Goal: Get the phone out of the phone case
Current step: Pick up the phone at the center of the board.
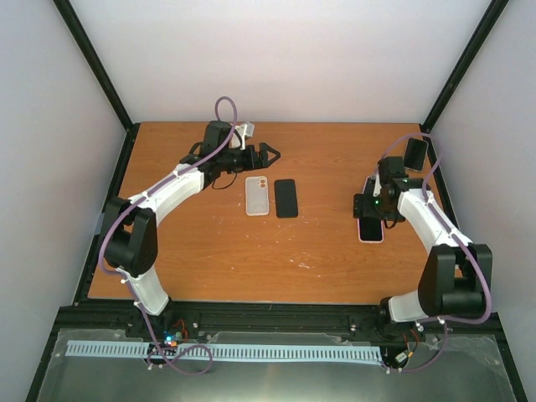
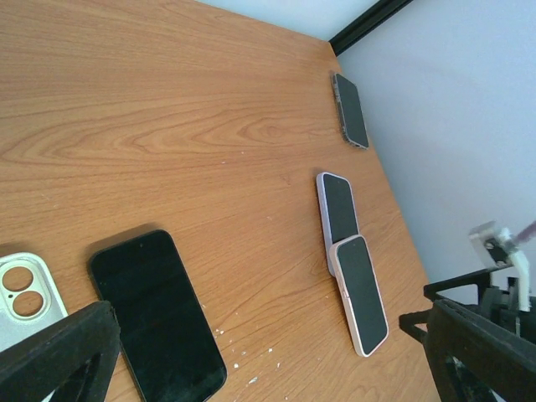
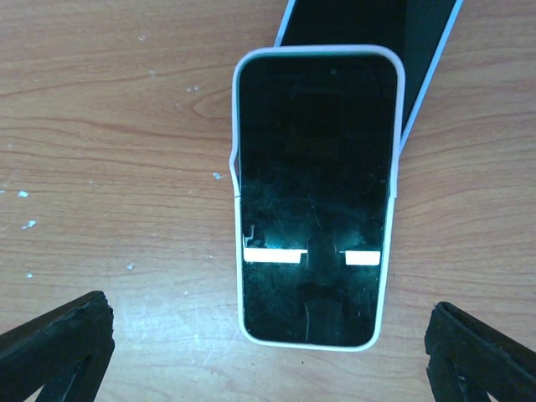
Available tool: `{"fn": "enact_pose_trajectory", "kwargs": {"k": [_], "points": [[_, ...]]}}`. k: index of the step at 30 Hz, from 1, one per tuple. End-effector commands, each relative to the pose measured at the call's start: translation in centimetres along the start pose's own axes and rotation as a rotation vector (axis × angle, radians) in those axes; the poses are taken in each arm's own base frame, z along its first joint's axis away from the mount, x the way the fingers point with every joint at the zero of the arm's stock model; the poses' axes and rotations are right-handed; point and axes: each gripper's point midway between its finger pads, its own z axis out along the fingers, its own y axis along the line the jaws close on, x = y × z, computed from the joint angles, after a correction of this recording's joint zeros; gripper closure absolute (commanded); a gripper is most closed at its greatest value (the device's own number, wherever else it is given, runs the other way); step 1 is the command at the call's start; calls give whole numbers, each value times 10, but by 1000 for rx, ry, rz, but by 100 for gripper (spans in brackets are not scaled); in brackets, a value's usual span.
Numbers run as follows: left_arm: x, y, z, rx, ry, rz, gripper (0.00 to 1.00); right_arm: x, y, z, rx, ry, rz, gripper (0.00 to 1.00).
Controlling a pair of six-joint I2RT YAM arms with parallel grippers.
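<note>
Right wrist view: phone [image 3: 316, 197], in its case [image 3: 235, 126], lies centred btwn right gripper's [image 3: 268, 352] wide-open, empty jaws, long axis straight ahead, square to closing line; left gripper [image 1: 270, 154], also open, well apart.

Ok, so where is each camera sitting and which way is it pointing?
Top external: above and behind the bases, looking down on the table; left arm and right arm show whole, plus left gripper and right gripper.
Left wrist: well up over the table, facing across it past the black phone toward the right side; open fingers fill the bottom corners.
Right wrist: straight down on the pink-cased phone; open fingers in the bottom corners.
Shared: all three show that pink-cased phone.
</note>
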Motion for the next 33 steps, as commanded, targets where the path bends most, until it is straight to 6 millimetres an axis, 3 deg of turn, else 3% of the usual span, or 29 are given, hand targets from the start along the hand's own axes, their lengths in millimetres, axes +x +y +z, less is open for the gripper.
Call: {"fn": "enact_pose_trajectory", "kwargs": {"k": [1, 16, 23, 33], "points": [[-11, -7, -6, 13, -40, 32, 0, 1, -6, 18, 22, 27, 26, 0], [-6, -1, 2, 18, -16, 6, 0, 6, -22, 64, 110, 82, 12, 0], [-5, 2, 3, 18, -9, -7, 0, -2, -26, 79, 131, 68, 2, 0], [-5, 7, 6, 23, 6, -33, 0, 5, -32, 100, 143, 105, 13, 5]]}}
